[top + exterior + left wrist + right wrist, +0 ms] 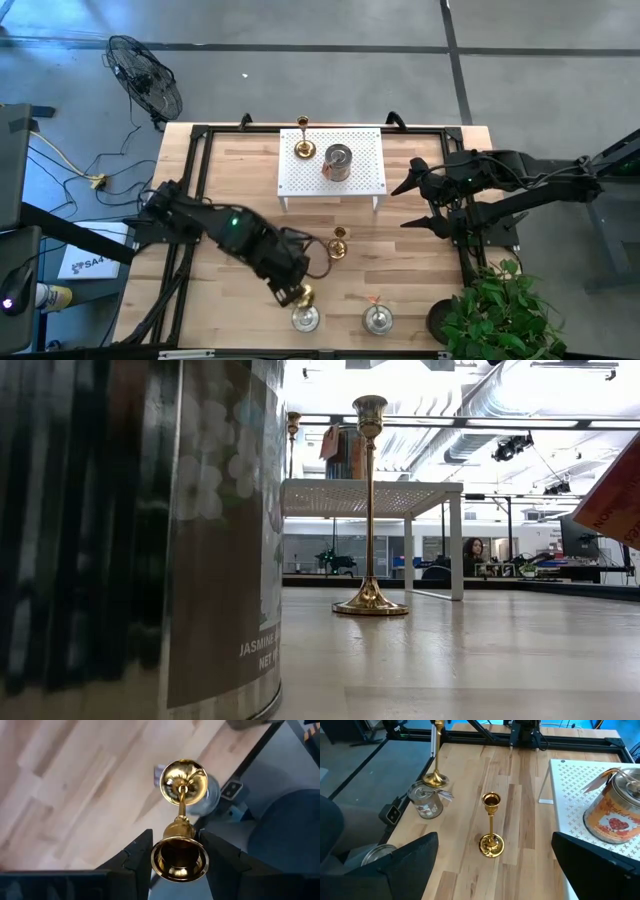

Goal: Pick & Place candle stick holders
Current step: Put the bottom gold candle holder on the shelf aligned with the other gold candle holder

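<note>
A: Starting at the left: the left gripper [297, 293] sits near the front edge of the table [230, 170], its fingers [137, 857] closed partway around the slim stem of a gold holder [181, 815], just under the cup. The holder hangs over a squat silvery tin [305, 319], its round base close above or touching the tin's lid. Which, the views do not settle.

B: So the step in hand looks like carrying that holder off. How should the arm do it well?

A: It should lift straight up first, so the base clears the tin, keep the stem upright, and hold the grip firm, since a thin polished stem can slip or swing between the fingers.

B: And the arm's pose?

A: The left arm reaches in from the table's left side, stretched diagonally toward the front, wrist bent over the holder.

B: Further right?

A: A second gold holder [339, 243] stands free mid-table. Behind it the white rack [365, 175] carries a third gold holder [304, 148] and a tin [338, 163]. Another silvery tin [377, 318] sits at the front edge.

B: And the right arm?

A: It waits at the table's right side, right gripper [422, 201] with jaws spread wide, holding nothing.
</note>
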Robot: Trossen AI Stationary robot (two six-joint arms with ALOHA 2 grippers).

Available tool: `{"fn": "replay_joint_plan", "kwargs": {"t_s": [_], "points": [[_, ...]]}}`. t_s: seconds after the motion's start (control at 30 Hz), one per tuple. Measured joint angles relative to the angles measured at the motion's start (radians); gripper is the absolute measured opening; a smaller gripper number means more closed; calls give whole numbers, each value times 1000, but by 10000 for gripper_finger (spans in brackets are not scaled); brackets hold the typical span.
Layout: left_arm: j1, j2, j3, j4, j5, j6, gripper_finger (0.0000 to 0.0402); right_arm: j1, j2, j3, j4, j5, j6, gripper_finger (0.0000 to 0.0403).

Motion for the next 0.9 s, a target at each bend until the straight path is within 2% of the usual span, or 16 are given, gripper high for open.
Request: {"fn": "replay_joint_plan", "kwargs": {"t_s": [0.3, 0.63, 0.77, 0.9], "points": [[136, 0, 2, -1, 52, 238, 135, 0, 0, 0, -15, 0, 0, 385], [207, -75, 5, -1, 78, 290, 135, 0, 0, 0, -19, 11, -1, 385], [207, -123, 5, -1, 32, 295, 135, 0, 0, 0, -18, 29, -6, 385], [207, -184, 5, -1, -75, 322, 135, 0, 0, 0, -13, 45, -8, 385]]}}
